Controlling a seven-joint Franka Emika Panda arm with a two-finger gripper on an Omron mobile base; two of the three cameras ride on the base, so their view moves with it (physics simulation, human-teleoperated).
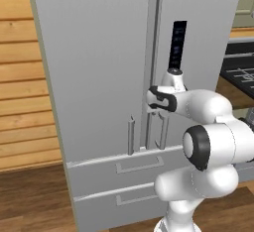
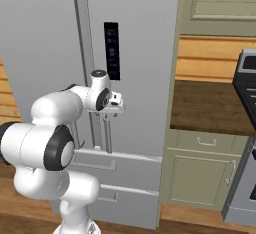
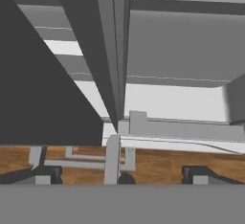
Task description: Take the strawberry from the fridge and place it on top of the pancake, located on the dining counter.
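The tall light-grey fridge [image 1: 99, 67] [image 2: 145, 53] stands straight ahead with both upper doors and both drawers closed. Its black control panel [image 2: 111, 50] is on the right door. The strawberry is hidden from view. My gripper [image 2: 114, 109] [image 1: 158, 108] is up against the fridge front at the top of the right door's bar handle [image 1: 162, 132] [image 2: 107, 135]. In the hand view the gripper [image 3: 122, 175] is open, its two dark fingertips [image 3: 43, 173] set wide apart with the handle bar [image 3: 112, 158] standing between them. The pancake and the dining counter are out of view.
A wooden plank wall [image 1: 20, 77] is left of the fridge. To its right a dark counter [image 2: 210, 103] tops pale green cabinets [image 2: 200, 173], with a stove [image 2: 247, 128] beyond. The left door's handle [image 1: 131, 137] stands close beside the right one. Wood floor [image 1: 30, 201] lies below.
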